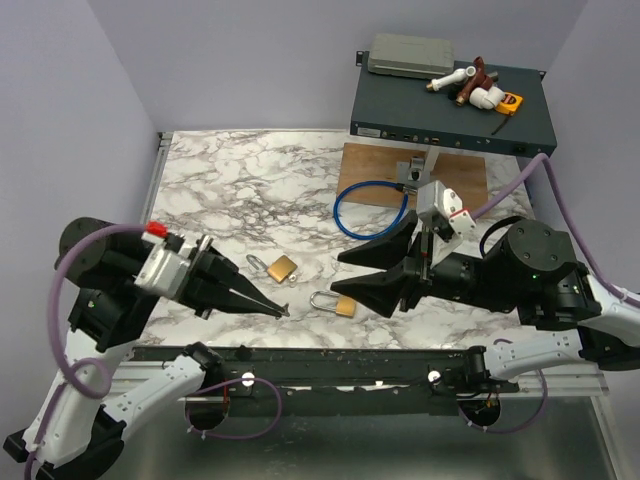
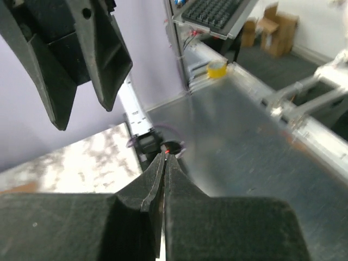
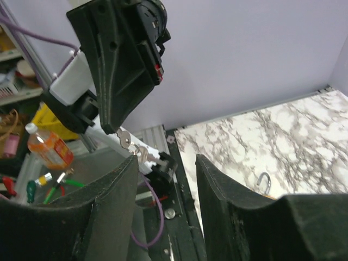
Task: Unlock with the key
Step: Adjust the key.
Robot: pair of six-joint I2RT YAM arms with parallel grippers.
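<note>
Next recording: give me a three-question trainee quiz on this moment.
1. True or false: the right gripper stands open with nothing between its fingers.
2. How many brass padlocks lie on the marble table? A one, B two, C three.
3. Fill in: the key is pinched by the ___ gripper.
Key: 1 true; 2 B; 3 left gripper.

Table (image 1: 220,180) white marble with grey veining; left padlock (image 1: 283,267) and right padlock (image 1: 343,306) brass-yellow, shackles silver; key (image 3: 125,140) silvery-grey; cable loop (image 1: 338,212) blue; board (image 1: 465,175) brown; walls (image 1: 250,60) pale lilac.
</note>
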